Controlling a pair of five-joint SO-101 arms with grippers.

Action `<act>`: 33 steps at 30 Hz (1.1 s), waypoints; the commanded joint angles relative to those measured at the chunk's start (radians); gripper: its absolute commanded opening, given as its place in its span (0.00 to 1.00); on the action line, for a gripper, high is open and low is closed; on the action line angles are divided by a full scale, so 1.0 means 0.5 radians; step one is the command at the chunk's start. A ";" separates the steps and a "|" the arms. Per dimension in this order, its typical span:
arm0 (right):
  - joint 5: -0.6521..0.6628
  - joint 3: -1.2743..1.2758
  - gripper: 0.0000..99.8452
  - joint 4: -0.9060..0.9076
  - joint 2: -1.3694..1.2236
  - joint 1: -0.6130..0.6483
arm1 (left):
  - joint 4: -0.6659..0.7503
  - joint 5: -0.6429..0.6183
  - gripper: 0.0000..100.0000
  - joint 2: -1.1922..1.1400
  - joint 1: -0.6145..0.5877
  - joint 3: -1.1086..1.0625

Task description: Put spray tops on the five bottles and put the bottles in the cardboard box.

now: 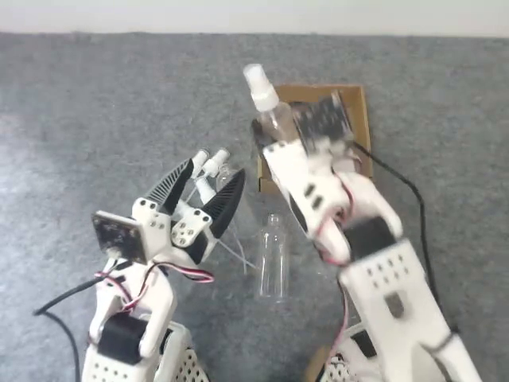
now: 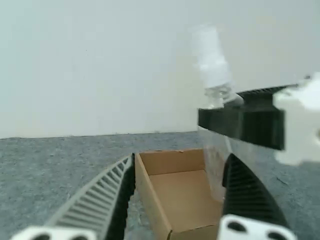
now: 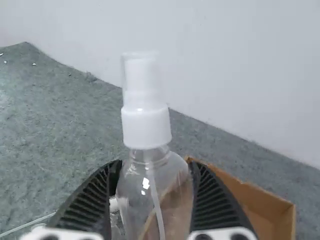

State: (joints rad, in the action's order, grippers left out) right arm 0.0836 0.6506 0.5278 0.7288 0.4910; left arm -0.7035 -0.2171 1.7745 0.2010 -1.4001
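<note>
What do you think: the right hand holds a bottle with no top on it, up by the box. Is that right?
Not quite. The bottle in the right hand does have a top on it, a white spray one; the right wrist view shows it. The rest is right: the hand holds it up by the box.

clear glossy plastic bottle point(image 3: 150, 192), matt white spray top point(image 3: 145, 125), matt cardboard box point(image 2: 175, 187), rough grey carpet point(image 1: 95, 103)
</note>
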 commanded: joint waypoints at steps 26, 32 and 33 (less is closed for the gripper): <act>-0.166 -1.151 0.01 1.204 -0.305 0.287 | 0.267 0.230 0.26 -0.310 0.199 -0.100; -0.184 -1.010 0.01 0.756 -0.379 -0.097 | 0.221 0.230 0.26 -0.307 0.184 -0.094; -0.184 -0.939 0.01 0.624 -0.400 -0.130 | 0.178 0.233 0.26 -0.307 0.184 -0.081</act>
State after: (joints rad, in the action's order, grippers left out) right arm -0.0146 0.1366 1.0403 0.5217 0.5247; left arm -0.5946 -0.1066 1.6210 0.3007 -1.4584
